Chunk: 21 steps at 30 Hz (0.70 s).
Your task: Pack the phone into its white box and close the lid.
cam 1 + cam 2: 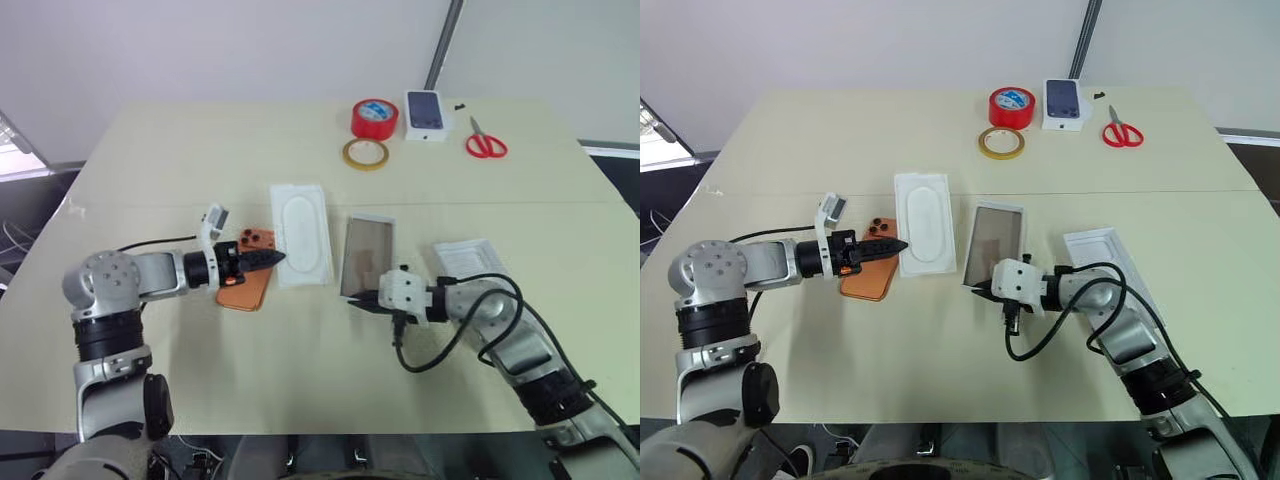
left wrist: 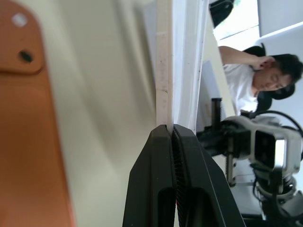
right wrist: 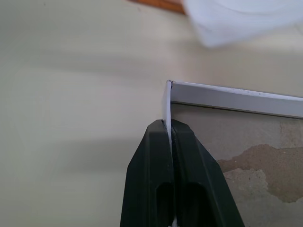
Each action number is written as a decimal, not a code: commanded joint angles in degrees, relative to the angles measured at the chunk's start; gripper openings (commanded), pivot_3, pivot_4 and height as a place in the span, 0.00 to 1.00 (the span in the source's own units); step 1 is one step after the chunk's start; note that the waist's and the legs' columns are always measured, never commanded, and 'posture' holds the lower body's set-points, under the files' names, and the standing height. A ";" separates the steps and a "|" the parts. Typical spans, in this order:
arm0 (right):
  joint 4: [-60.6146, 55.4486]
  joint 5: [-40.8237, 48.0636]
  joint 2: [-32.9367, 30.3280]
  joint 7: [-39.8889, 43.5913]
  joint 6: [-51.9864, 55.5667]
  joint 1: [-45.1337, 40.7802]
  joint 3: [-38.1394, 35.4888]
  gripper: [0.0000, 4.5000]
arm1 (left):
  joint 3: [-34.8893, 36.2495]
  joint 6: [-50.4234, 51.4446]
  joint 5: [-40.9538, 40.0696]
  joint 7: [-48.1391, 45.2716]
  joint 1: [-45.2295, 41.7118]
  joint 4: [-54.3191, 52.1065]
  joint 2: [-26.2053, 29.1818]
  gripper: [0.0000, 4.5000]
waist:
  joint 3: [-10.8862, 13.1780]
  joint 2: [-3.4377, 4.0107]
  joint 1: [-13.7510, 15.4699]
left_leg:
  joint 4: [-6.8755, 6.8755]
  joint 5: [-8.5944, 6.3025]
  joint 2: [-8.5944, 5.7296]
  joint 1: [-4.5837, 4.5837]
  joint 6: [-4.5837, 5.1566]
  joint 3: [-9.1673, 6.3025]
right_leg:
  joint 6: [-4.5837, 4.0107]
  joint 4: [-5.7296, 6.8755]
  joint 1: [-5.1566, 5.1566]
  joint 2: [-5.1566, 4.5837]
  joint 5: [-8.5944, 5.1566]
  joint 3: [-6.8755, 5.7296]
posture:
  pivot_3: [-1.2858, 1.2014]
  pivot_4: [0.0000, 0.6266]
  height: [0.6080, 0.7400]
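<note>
On the left of the pale table (image 1: 150,170), the left claw (image 1: 277,258) has its fingers shut on the left edge of the flat white card with an oval outline (image 1: 301,233). The orange phone lies camera side up, its lens cluster at the far end, just beside the card's left edge and partly under the claw. In the left wrist view the shut fingertips (image 2: 171,142) sit right at the card's edge.

Next to the right is the white box (image 1: 367,254), open face up with its brownish floor showing. The right claw (image 1: 358,300) is clamped on the thin wall at the box's near left corner; the right wrist view shows the wall pinched between the two black fingers (image 3: 156,161).

Further right the lid (image 1: 470,258) lies hollow side up, near the right arm and partly hidden by it.

At the far edge stand a red tape roll (image 1: 375,118), a yellowish tape ring (image 1: 365,153), a small white box with a dark phone picture (image 1: 425,114) and red scissors (image 1: 486,141)
</note>
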 commanded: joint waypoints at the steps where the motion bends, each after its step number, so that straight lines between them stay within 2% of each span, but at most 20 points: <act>1: -1.97 -0.59 0.62 0.86 -2.56 -0.47 1.44 0.01 | 1.85 1.35 -2.15 -0.32 -1.25 -0.02 0.07 0.00 | 0.00 0.00 0.00 | 0.00 0.01 0.00 0.00 -0.02 0.00 | 0.00 0.00 0.00 0.00 0.00 0.00 | 0.52 0.24 1.00; 6: -1.09 -1.05 0.93 2.16 -4.14 -0.60 3.19 0.01 | 0.37 1.39 -3.20 0.04 -0.91 -0.31 -0.36 0.00 | 0.01 -0.02 0.02 | 0.01 0.02 -0.01 0.00 -0.03 0.00 | 0.00 -0.01 0.00 0.00 0.00 0.00 | 0.52 0.24 1.00; 7: -1.20 -0.41 1.15 2.50 -3.74 -0.62 3.17 0.07 | -0.03 1.39 -3.28 0.07 -0.67 -0.73 -0.51 0.00 | 0.01 -0.02 0.02 | 0.01 0.02 -0.01 0.00 -0.03 0.00 | 0.00 -0.01 0.00 0.00 0.00 0.00 | 0.52 0.24 1.00; 10: -1.62 1.02 1.05 3.65 -2.17 -0.66 2.87 0.32 | -0.65 1.39 -3.17 0.42 0.02 -1.74 -1.31 0.00 | 0.01 -0.02 0.02 | 0.01 0.02 -0.01 0.00 -0.03 0.00 | 0.00 -0.01 0.01 0.00 0.00 0.00 | 0.52 0.24 1.00; 12: -1.47 -0.11 0.94 2.05 -3.47 -0.63 1.83 0.55 | -1.24 1.26 -2.74 0.55 0.50 -2.28 -1.71 0.00 | 0.01 -0.02 -0.06 | 0.00 0.02 0.00 0.00 -0.04 0.00 | 0.00 -0.01 0.00 0.00 0.00 0.00 | 0.52 0.24 1.00; 15: -4.07 3.52 -0.47 2.82 0.16 0.35 -0.94 0.88 | -1.91 0.34 -2.46 0.51 1.11 -3.09 -1.94 0.00 | 0.01 -0.02 -0.03 | 0.00 0.03 0.00 0.00 -0.05 -0.01 | 0.00 -0.01 0.01 0.00 0.00 0.00 | 0.52 0.24 1.00; 21: -7.61 8.35 -6.84 3.03 3.52 5.12 -10.18 0.88 | -2.13 0.69 -2.93 0.70 1.59 -3.41 -2.95 0.00 | 0.02 -0.03 0.45 | 0.00 0.01 -0.01 -0.02 -0.02 -0.01 | 0.00 -0.05 0.03 -0.01 0.00 0.00 | 0.52 0.24 1.00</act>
